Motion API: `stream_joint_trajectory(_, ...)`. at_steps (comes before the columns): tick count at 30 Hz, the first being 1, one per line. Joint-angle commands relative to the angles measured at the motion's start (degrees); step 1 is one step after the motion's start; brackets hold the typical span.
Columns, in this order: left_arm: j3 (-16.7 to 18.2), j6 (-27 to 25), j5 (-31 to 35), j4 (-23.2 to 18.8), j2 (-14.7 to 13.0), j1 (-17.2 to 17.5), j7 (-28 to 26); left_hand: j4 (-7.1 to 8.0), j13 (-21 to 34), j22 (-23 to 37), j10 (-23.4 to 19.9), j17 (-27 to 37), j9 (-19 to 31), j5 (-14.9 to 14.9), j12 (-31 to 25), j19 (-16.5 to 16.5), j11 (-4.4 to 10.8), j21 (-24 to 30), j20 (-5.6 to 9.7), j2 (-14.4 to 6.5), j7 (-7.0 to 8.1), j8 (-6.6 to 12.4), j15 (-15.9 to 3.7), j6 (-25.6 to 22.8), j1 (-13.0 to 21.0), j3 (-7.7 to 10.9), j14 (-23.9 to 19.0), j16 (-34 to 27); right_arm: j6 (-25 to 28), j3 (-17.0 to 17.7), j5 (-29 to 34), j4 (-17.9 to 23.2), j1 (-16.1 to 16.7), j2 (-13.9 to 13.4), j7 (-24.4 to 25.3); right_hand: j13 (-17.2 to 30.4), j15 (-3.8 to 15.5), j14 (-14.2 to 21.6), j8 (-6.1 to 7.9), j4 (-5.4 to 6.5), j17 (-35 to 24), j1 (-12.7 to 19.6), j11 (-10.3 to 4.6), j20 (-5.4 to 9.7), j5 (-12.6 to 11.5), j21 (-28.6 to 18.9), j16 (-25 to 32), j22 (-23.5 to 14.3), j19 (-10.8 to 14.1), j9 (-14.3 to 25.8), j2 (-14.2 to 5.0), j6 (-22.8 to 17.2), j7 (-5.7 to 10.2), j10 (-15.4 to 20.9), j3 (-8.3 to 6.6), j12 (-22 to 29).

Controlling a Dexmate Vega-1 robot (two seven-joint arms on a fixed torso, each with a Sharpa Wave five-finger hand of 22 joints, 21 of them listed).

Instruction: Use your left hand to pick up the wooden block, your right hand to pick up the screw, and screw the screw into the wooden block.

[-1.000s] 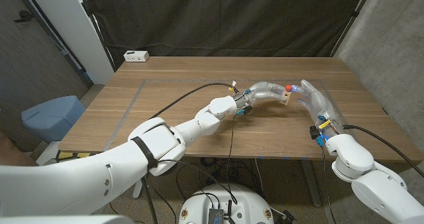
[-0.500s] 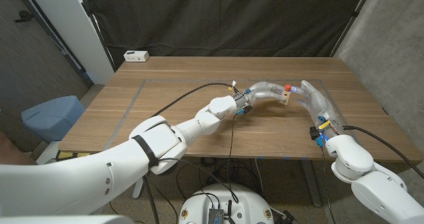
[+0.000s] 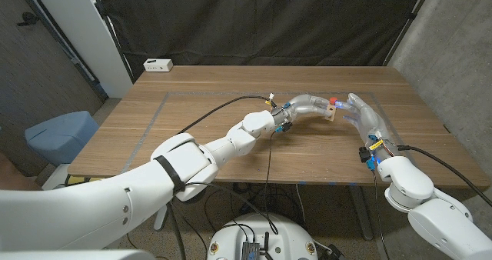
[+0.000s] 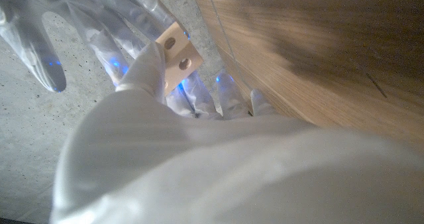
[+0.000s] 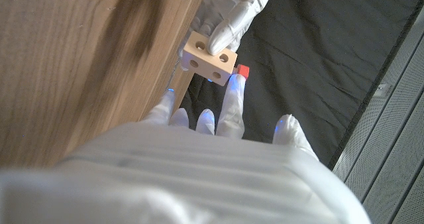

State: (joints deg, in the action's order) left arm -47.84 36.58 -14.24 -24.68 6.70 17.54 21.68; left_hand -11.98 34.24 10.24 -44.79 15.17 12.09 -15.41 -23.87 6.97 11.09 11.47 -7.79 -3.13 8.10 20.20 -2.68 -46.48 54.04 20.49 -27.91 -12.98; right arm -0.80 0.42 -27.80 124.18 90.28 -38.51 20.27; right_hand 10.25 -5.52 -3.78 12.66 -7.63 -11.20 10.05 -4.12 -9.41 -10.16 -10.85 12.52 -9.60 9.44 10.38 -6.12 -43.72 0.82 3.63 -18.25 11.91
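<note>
We saw left hand [image 3: 307,106] gripping wooden block [image 3: 331,111] at right of centre in head view. Right hand [image 3: 361,115] had fingertips at red-headed screw [image 3: 334,102] against block, above table [image 3: 192,129].

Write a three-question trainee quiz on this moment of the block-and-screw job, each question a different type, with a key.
1. True or false: the wooden block lies flat on the table, untouched.
2. Multiple choice: which robot hand holds the wooden block? A) the left robot hand B) the right robot hand C) neither
3. Short answer: what colour is the screw head showing beside the block in the right wrist view?

Key
1. False. It is held up between the two hands.
2. A. The left robot hand's fingers grip it.
3. Red-orange, at the right robot hand's fingertips.
</note>
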Motion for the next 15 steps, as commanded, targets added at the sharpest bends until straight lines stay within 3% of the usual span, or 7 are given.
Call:
stream_joint_trajectory(1, -0.12, -0.17, 0.08, 0.01, 0.06, -0.02, -0.06, 3.15, 0.31, 0.24, -0.54, 0.19, 0.3, -0.39, -1.39, 0.36, 0.01, 0.34, -0.06, -4.14, -1.03, 1.41, -3.57, -4.17, -3.49, 3.65, -0.45, 0.16, -0.55, 0.07, -0.44, -0.61, -0.19, -1.48, -1.85, 0.16, -0.12, 0.29, -0.1, 0.28, -0.11, 0.26, -0.32, -0.09, 0.09, -0.26, 0.18, -0.19, 0.38, 0.01, -0.14, -0.6, -0.06, 0.53, -0.39, 0.28)
stream_joint_trajectory(15, -0.17, -0.21, 0.25, -0.55, -0.19, 0.27, -0.53, 3.2, 0.24, 0.24, -0.55, 0.19, 0.3, -0.36, -1.37, 0.38, -0.16, 0.33, -0.04, -4.12, -0.96, 1.47, -3.57, -4.33, -3.62, 3.66, -0.42, 0.18, -0.69, 1.51, -0.38, 0.02, 1.41, -1.02, -0.64, 0.17, -0.08, 0.34, -0.4, 0.37, -0.14, 0.14, -0.09, -0.11, 0.07, -0.21, 0.12, -0.19, 0.39, 0.02, -0.18, -0.91, -0.01, 0.94, -0.39, 0.13)
